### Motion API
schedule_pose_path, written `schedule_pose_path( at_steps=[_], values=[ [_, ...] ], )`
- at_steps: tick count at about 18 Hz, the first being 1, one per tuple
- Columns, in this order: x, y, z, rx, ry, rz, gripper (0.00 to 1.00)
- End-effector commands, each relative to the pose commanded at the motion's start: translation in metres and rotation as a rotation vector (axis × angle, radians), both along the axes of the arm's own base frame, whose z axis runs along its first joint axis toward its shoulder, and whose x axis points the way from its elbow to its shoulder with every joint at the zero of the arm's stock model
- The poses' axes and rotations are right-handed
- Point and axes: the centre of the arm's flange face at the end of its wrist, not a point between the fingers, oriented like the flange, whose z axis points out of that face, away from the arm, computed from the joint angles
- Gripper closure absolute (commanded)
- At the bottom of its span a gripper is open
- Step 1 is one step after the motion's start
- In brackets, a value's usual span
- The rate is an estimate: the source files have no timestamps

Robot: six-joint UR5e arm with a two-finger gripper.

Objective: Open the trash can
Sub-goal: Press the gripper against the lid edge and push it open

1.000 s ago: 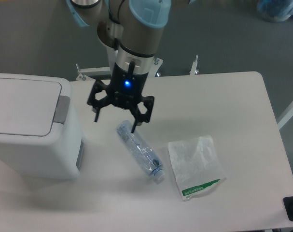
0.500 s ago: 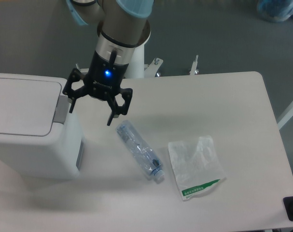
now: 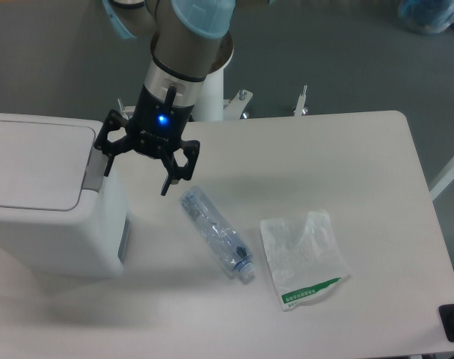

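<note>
The trash can (image 3: 40, 202) is a large white boxy bin at the left of the table, its flat lid (image 3: 32, 161) lying closed. Its grey push tab (image 3: 93, 166) sits on the right rim. My gripper (image 3: 135, 180) hangs open and empty just right of the bin. Its left fingertip (image 3: 105, 169) is right at the grey tab; I cannot tell whether it touches. Its right fingertip (image 3: 164, 188) is over the table.
A clear plastic bottle (image 3: 216, 233) lies on the table right of the bin. A clear plastic bag with a green stripe (image 3: 304, 258) lies further right. The table's far edge (image 3: 324, 114) runs behind the arm.
My gripper has moved left from above the bottle to the bin's right rim, with its left finger now at the grey tab. It stays open. The lid has not moved.
</note>
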Motion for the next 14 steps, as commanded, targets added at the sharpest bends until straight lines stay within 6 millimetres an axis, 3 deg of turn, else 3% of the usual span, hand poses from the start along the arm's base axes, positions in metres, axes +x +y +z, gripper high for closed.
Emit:
schedule_pose_path(
  at_steps=[6, 10, 14],
  values=[
    [-0.001, 0.000, 0.001, 0.002, 0.000, 0.001, 0.00],
    [0.001, -0.001, 0.016, 0.023, -0.002, 0.023, 0.00],
    [0.003, 0.000, 0.010, 0.010, -0.018, 0.031, 0.00]
  ],
)
